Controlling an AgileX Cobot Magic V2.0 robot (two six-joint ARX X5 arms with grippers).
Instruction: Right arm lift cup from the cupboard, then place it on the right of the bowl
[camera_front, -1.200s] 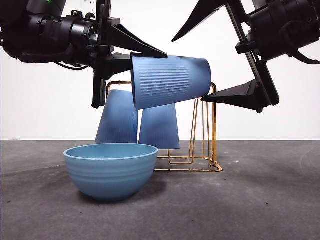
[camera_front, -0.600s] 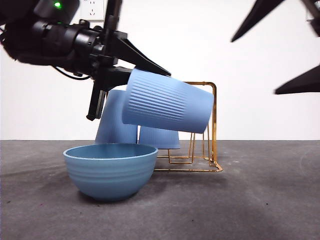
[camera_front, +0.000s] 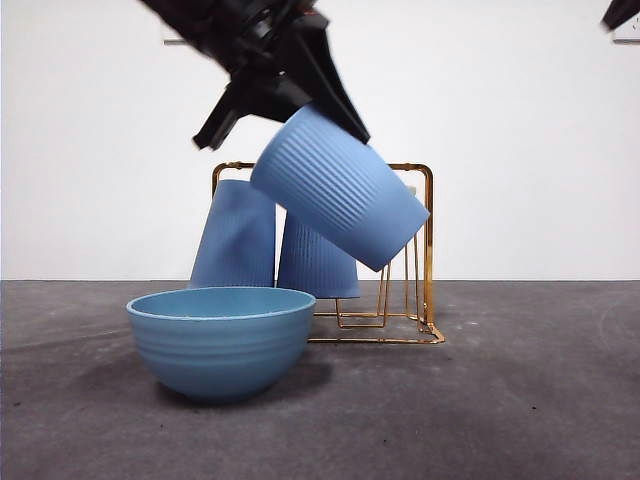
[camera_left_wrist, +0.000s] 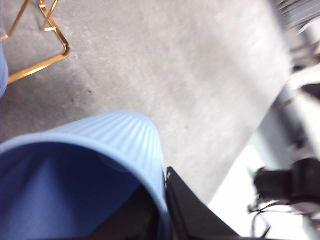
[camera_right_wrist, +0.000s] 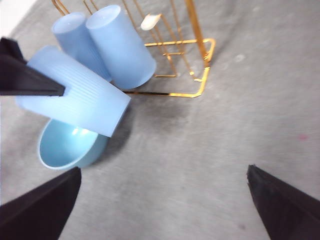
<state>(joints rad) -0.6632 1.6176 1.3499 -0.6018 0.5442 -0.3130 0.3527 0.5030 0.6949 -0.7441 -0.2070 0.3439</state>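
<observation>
Front view: the cup (camera_front: 340, 188) hangs tilted, base down and rightward, above the bowl (camera_front: 222, 340) and before the cupboard (camera_front: 412, 255), where two more cups (camera_front: 236, 236) stand inverted. The left pincer (camera_front: 275, 75) grips it, one jaw inside the rim. The right pincer (camera_right_wrist: 162, 200), its jaws spread wide and empty, waits high above bare table (camera_right_wrist: 200, 150). Risk, as judged: the cup could slip from this rim-only hold, striking the bowl. The holding arm reaches down steeply from the upper left.

Three blue cups (camera_front: 340, 198) (camera_front: 238, 235) (camera_front: 312, 262); one bowl (camera_front: 221, 340); one gold wire rack (camera_front: 428, 250); two pincers (camera_front: 275, 85) (camera_right_wrist: 160, 200).
</observation>
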